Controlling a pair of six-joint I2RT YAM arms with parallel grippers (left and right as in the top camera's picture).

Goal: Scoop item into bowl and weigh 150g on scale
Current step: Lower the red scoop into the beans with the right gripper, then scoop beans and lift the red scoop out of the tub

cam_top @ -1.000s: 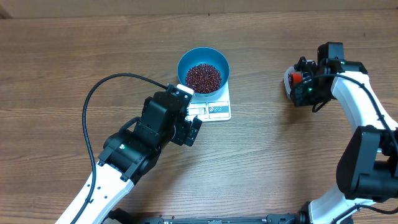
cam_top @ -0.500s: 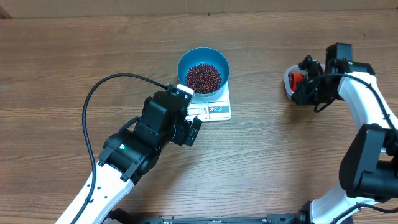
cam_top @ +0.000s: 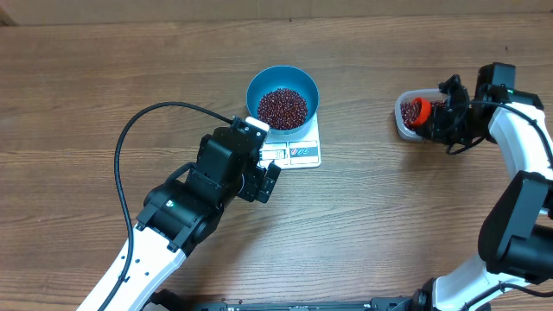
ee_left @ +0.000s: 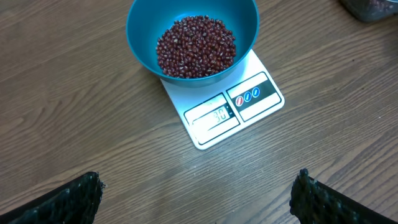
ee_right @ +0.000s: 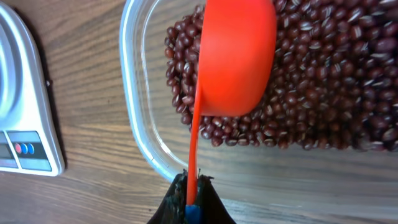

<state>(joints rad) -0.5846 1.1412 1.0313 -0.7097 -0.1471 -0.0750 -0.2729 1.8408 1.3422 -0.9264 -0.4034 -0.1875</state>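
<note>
left jaws wide; ahead, round blue bowl (ee_left: 142, 25) of small dark red-brown beans (ee_left: 196, 46) on flat white scale (ee_left: 214, 116) | right jaws pinch red plastic scoop (ee_right: 236, 59) by handle, cup ahead in clear plastic tub (ee_right: 132, 112) | we judge beans loose, rolling: carry scoop level

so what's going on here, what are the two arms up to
The right gripper is shut on the handle of a red scoop, whose cup sits over the beans in a clear tub on the right. The blue bowl stands on the scale and already holds a heap of beans. The left gripper hangs open above the table just in front of the scale, holding nothing.
</note>
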